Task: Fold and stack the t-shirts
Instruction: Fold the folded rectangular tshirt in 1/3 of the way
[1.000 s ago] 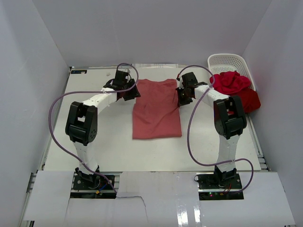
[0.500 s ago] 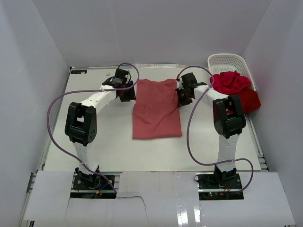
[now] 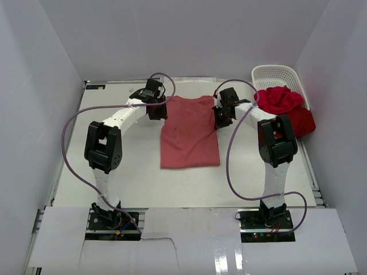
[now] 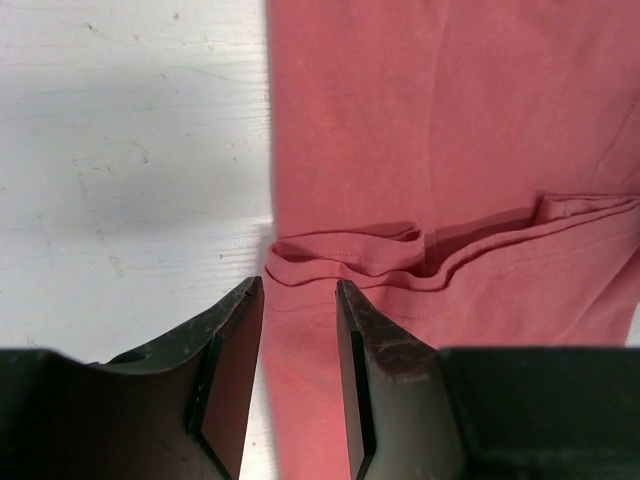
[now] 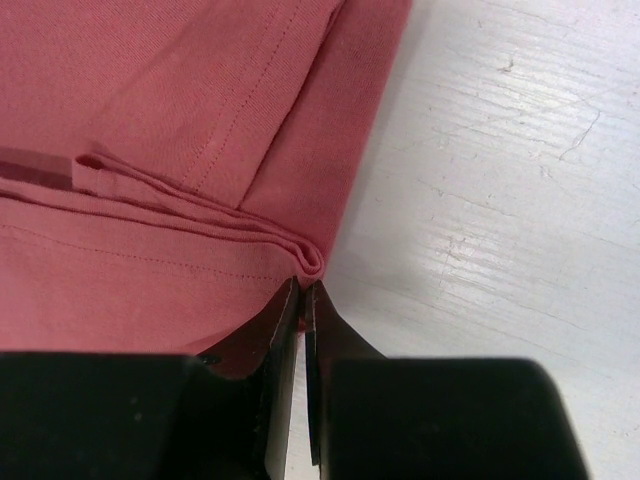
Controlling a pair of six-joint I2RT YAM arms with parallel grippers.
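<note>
1. Salmon-red t-shirt [image 3: 189,134]: lies flat in the middle of the table [image 3: 143,183], folded into a long narrow rectangle. The wrist views show a layered fold running across it.
2. Left gripper [image 4: 300,330]: at the shirt's far-left edge. Jaws are parted by a narrow gap that straddles the cloth edge.
3. Right gripper [image 5: 303,320]: at the shirt's far-right edge. Fingers are pressed together, with the tips at the layered fold. Cannot tell whether any cloth is caught.
4. Crimson t-shirt [image 3: 279,98]: bunched over the near end of the white basket [image 3: 275,73], far right.
5. Darker red t-shirt [image 3: 303,121]: crumpled on the near side of the crimson one, touching it.
</note>
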